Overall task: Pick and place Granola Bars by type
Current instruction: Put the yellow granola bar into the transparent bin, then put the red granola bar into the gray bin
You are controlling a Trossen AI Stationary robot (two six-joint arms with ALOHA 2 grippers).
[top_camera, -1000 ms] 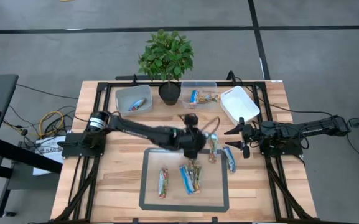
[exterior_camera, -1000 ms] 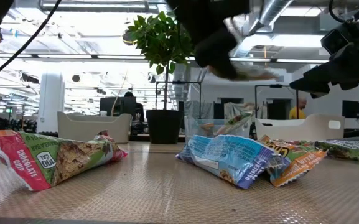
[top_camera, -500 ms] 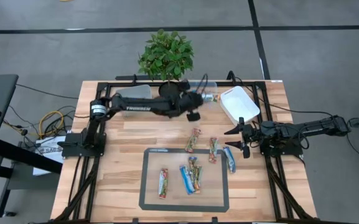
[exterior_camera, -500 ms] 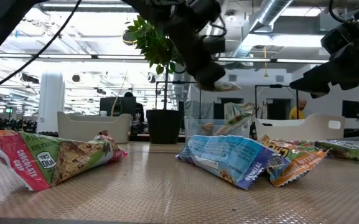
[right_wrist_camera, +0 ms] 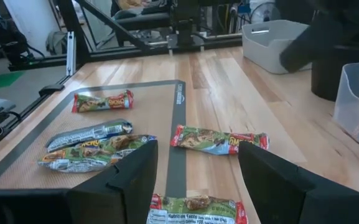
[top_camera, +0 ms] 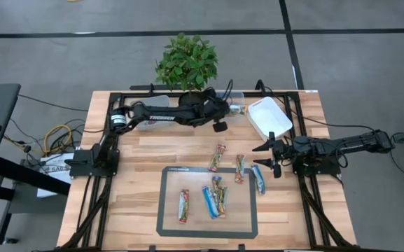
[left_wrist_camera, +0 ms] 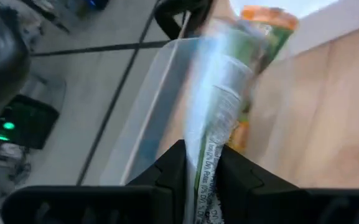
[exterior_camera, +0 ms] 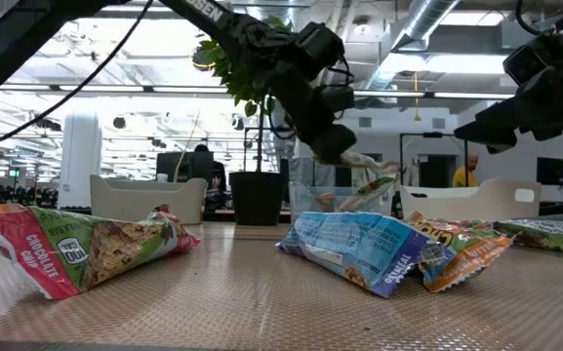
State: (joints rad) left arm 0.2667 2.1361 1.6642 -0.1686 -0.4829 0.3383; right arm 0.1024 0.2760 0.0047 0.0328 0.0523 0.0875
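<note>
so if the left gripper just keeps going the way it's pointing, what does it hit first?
Probably the clear plastic tub: the left gripper, shut on a granola bar, points at its rim and the bars inside. Depth is unclear.

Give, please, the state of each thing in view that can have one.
Left end effector: shut on a shiny green-and-white wrapped granola bar, over the clear plastic tub.
Right end effector: open, empty, above the wooden table.
White plastic tub: upright, looks empty.
</note>
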